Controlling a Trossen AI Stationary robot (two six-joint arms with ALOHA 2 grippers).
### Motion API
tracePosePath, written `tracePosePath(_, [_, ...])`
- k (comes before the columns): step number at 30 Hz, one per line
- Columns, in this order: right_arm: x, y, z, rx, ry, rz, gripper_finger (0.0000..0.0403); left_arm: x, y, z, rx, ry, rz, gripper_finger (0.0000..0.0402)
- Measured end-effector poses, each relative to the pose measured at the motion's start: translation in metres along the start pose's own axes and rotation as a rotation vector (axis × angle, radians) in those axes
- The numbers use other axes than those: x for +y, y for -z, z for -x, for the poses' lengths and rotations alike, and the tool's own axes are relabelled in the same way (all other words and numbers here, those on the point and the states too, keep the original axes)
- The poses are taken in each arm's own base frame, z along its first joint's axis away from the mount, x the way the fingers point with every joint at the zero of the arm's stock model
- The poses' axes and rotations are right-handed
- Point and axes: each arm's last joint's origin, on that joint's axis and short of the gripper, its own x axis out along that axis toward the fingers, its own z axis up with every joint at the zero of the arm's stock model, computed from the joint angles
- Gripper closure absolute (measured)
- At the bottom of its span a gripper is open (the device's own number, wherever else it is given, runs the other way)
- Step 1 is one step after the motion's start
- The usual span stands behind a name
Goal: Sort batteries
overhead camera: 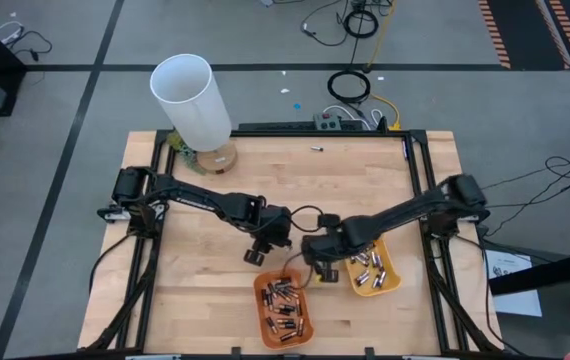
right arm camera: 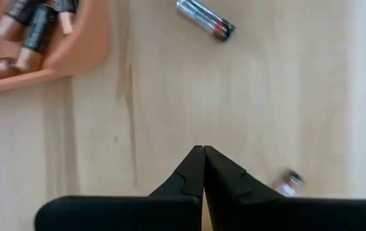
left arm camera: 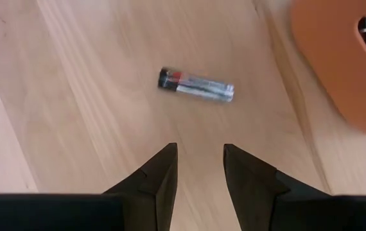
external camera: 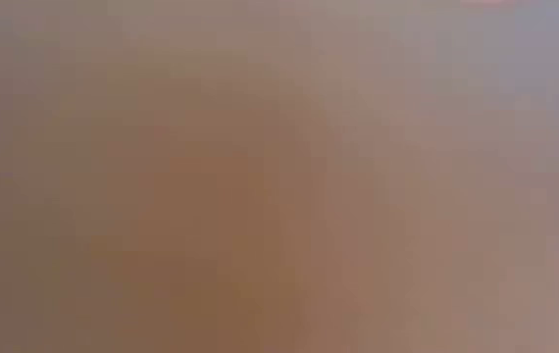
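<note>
Silvery loose battery (left arm camera: 196, 86) lies on bare wood just ahead of the left gripper (left arm camera: 200, 168), long axis crosswise to its open, empty fingers, so it's nearer. Right gripper (right arm camera: 203, 168) is pinched shut, empty, battery farther ahead of it.

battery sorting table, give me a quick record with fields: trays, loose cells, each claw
left tray: orange tray holding dark batteries
right tray: yellow-orange tray holding silvery batteries
loose cell: silvery battery lying flat on the wooden table, outside both trays
left claw: open, empty, above that loose cell
right claw: shut, empty, between the trays
low view: shows nothing usable
</note>
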Motion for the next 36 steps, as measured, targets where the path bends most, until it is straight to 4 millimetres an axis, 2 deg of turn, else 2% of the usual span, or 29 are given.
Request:
tracePosePath(4, [0.008, 0.024, 0.035, -0.100, 0.046, 0.005, 0.0403, 0.000, 0.001, 0.000, 0.017, -0.005, -0.022, 0.0268])
tracePosePath(8, [0.011, 0.059, 0.055, -0.302, 0.021, -0.064, 0.0403, -0.004, -0.001, 0.014, 0.010, -0.076, -0.075, 0.0268])
tracePosePath(12, [0.011, 0.085, 0.062, -0.517, -0.109, -0.130, 0.0403, -0.015, -0.006, 0.038, -0.054, -0.110, -0.115, 0.0268])
tracePosePath(16, [0.011, 0.099, 0.059, -0.632, -0.190, -0.147, 0.0403, -0.026, -0.013, 0.043, -0.098, -0.123, -0.095, 0.0268])
tracePosePath(18, [0.013, 0.102, 0.056, -0.649, -0.181, -0.143, 0.0403, -0.027, -0.009, 0.038, -0.049, -0.199, 0.017, 0.0268])
tracePosePath(21, [0.014, 0.101, 0.053, -0.650, -0.163, -0.145, 0.0403, -0.011, 0.000, 0.035, 0.006, -0.382, 0.306, 0.0268])
tracePosePath(23, [0.015, 0.101, 0.052, -0.639, -0.165, -0.146, 0.0403, 0.001, 0.007, 0.041, 0.010, -0.411, 0.475, 0.0268])
tracePosePath(25, [0.015, 0.101, 0.052, -0.635, -0.184, -0.144, 0.0403, 0.010, 0.013, 0.044, 0.019, -0.351, 0.595, 0.0268])
tracePosePath(32, [0.021, 0.104, 0.052, -0.613, -0.219, -0.122, 0.0403, 0.032, 0.060, 0.032, 0.212, -0.266, 0.748, 0.0268])
tracePosePath(36, [0.025, 0.107, 0.053, -0.612, -0.226, -0.096, 0.0403, 0.036, 0.081, 0.029, 0.215, -0.259, 0.822, 0.0268])
